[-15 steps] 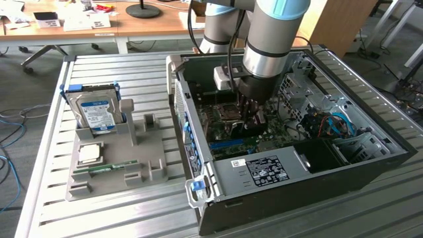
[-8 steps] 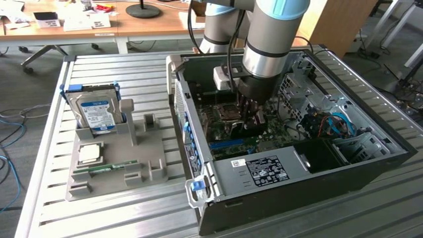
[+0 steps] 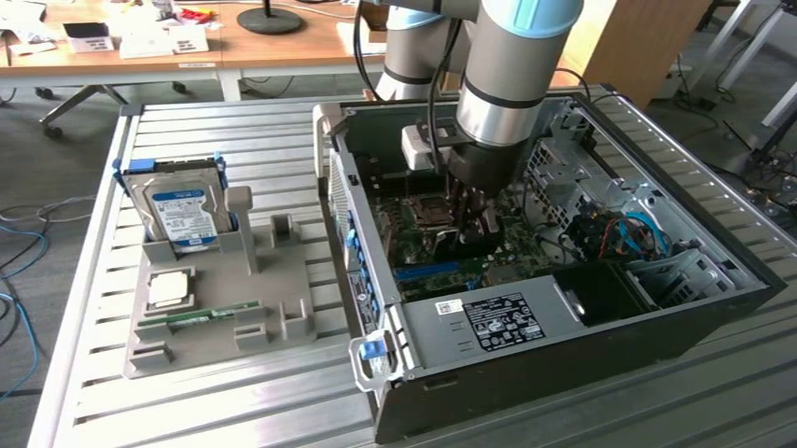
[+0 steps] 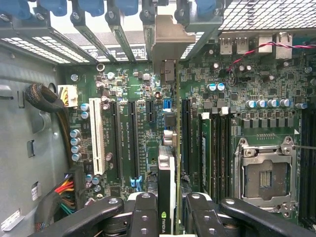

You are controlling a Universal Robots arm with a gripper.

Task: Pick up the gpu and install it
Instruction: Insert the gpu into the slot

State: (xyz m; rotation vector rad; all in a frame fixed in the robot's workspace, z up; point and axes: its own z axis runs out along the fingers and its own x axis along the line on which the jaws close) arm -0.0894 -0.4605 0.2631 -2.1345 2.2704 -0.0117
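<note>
Jaws clamped tight on the gpu [image 4: 167,197], gripper [image 4: 167,217] closed on the card's top edge, holding it edge-on and upright inside the open computer case [image 3: 524,373], low over the green motherboard [image 4: 143,98]. In the wrist view the card runs as a thin dark strip from between the black fingers [image 4: 143,215] up to its silvery metal bracket [image 4: 168,42], which sits against the row of rear slot openings. A green-and-white logo shows on the card between the fingers; I can't read it.

Biggest thing out here is the ribbed metal counter [image 3: 187,140], carrying the black case with its side off. A white sticker [image 3: 496,322] with fine print sits on the grey power supply in the case, too small to read. The grey arm [image 3: 505,75] drops straight down into the case.

Beside the case, at the exterior view's left, a grey moulded holder tray [image 3: 280,280] holds a silver hard drive [image 3: 185,215] with a blue label standing upright, plus a narrow green RAM stick [image 3: 200,317] lying flat.

On the board: long black slots, one white slot [image 4: 97,131], the open square CPU socket [image 4: 266,173], small silvery capacitors, and a bundle of coloured wires [image 4: 66,190].
</note>
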